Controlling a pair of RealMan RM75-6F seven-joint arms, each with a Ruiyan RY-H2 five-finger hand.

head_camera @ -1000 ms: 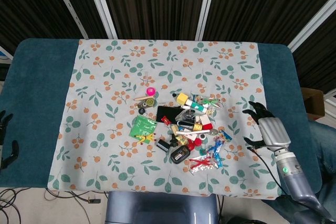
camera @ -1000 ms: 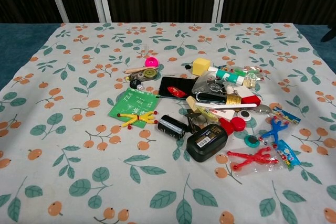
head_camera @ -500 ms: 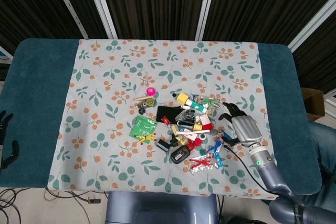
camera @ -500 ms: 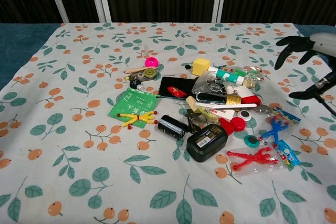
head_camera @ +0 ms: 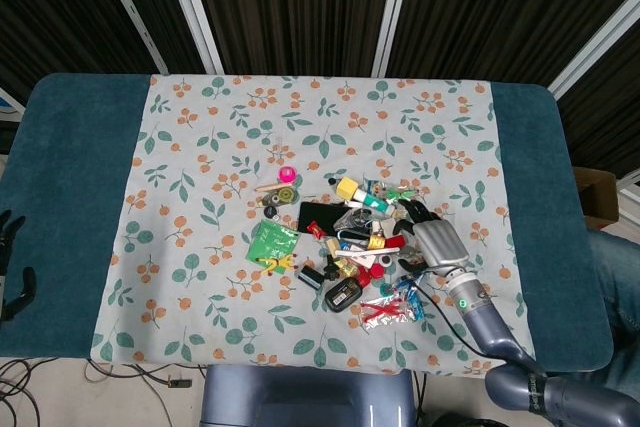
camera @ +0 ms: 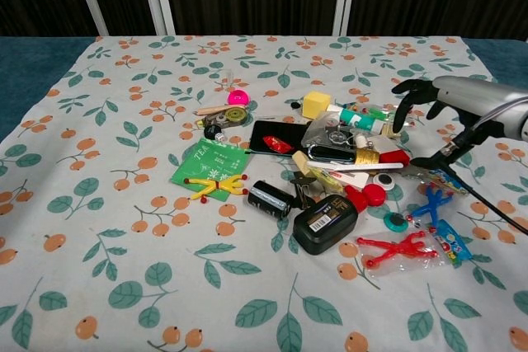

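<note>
teal table (head_camera: 70,177), leaf-print cloth (head_camera: 200,167), small clutter (head_camera: 350,242)

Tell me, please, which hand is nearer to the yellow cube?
Right. The right hand hovers open over the pile's right edge, near the yellow cube; the left hand sits off the cloth's far-left side.

The right hand (camera: 450,113) has swept in from the table's right edge toward the heap of small things at the middle of the flowered cloth (camera: 115,204). A second ago it hung over bare cloth well right of the pile and out of the chest view; now its spread fingers (camera: 406,98) hover above the pile's right fringe, near the blue figure toy (camera: 431,202), holding nothing.
</note>
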